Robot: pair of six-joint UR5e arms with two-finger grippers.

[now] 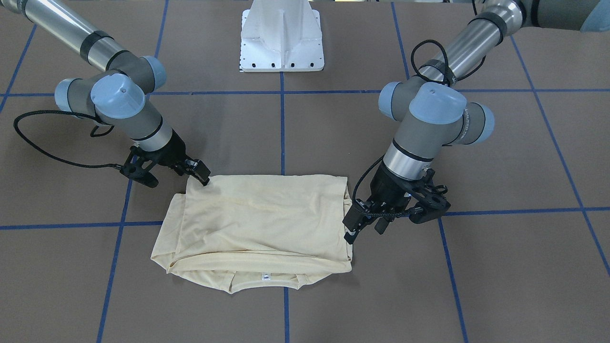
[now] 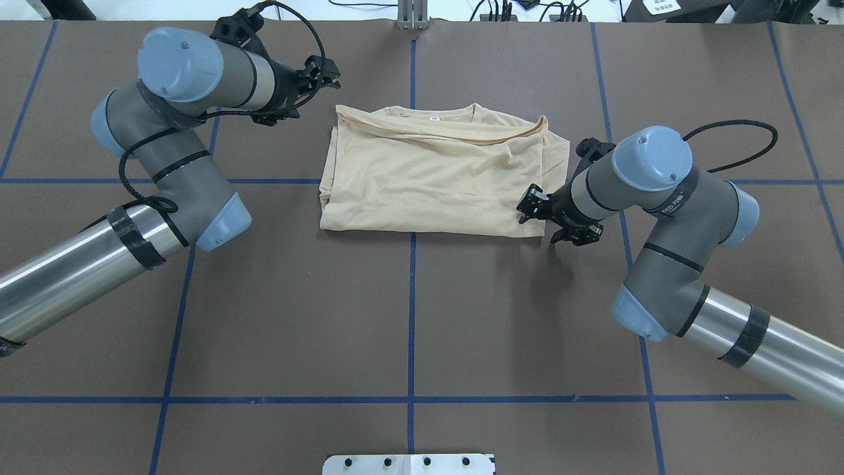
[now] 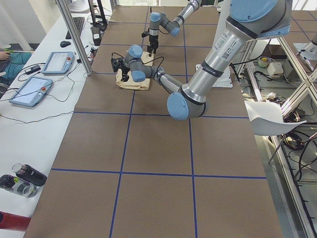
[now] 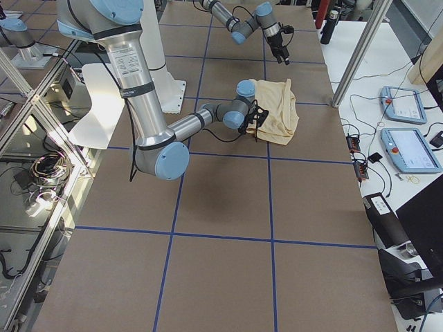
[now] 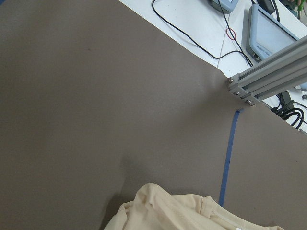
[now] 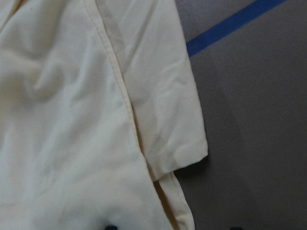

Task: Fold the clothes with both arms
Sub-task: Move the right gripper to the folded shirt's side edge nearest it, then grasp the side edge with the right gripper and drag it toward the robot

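While one T-shirt [image 1: 257, 214] lies folded, left fingers [image 1: 351, 224] and right fingers [image 1: 201, 171] both stand apart.

The shirt [image 1: 257, 214] is pale cream-yellow with a small white label [image 1: 266, 277]. The table [image 1: 333, 143] is brown, gridded with blue lines [image 1: 282, 128].

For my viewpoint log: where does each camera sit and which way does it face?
Front-facing: across table, facing robot; left arm, right arm, base.
Overhead: behind robot, looking down; both arms.
Exterior left: table's left end; left arm near.
Exterior right: right end; right arm near.
Left wrist: over table beside T-shirt; no robot parts.
Right wrist: close over T-shirt; fingertips at bottom edge.
Shared: front-facing and overhead show neck label.
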